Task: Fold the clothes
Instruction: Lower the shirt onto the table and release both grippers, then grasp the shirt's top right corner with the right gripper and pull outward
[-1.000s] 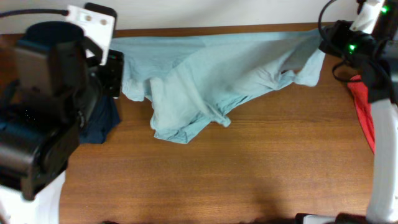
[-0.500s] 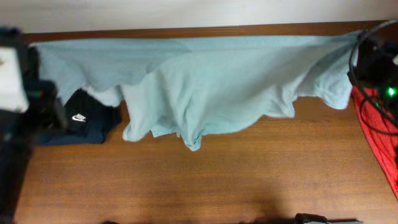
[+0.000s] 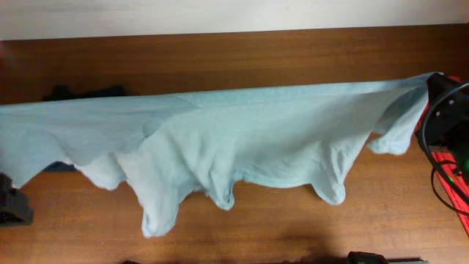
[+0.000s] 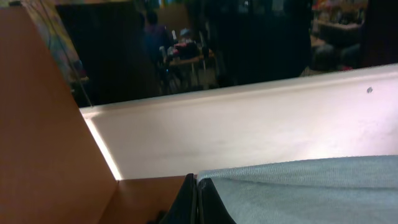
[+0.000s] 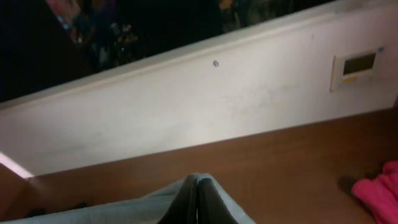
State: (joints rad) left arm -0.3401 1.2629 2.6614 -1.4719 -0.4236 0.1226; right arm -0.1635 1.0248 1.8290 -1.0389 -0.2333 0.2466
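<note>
A large pale grey-blue T-shirt point(image 3: 242, 139) hangs in the air, stretched wide across the overhead view, its lower edge drooping in folds. My left gripper point(image 4: 197, 190) is shut on the shirt's left end point(image 4: 298, 190); it lies past the left edge of the overhead view. My right gripper point(image 5: 196, 190) is shut on the other end, with the cloth point(image 5: 124, 211) wrapped over its fingertips. The right arm point(image 3: 445, 117) shows at the right edge of the overhead view. A navy garment point(image 3: 84, 93) peeks out on the table behind the shirt. A red garment point(image 3: 453, 192) lies at the right.
The wooden table point(image 3: 293, 55) runs to a pale wall point(image 3: 220, 15) at the back. Black cables point(image 3: 443, 180) hang by the right arm over the red garment. A dark part of the left arm point(image 3: 9, 207) sits at the lower left edge.
The shirt has risen off the table and been pulled out wider, its top edge now taut across the whole view. Both arms have moved outward, the left one out of the overhead frame.
</note>
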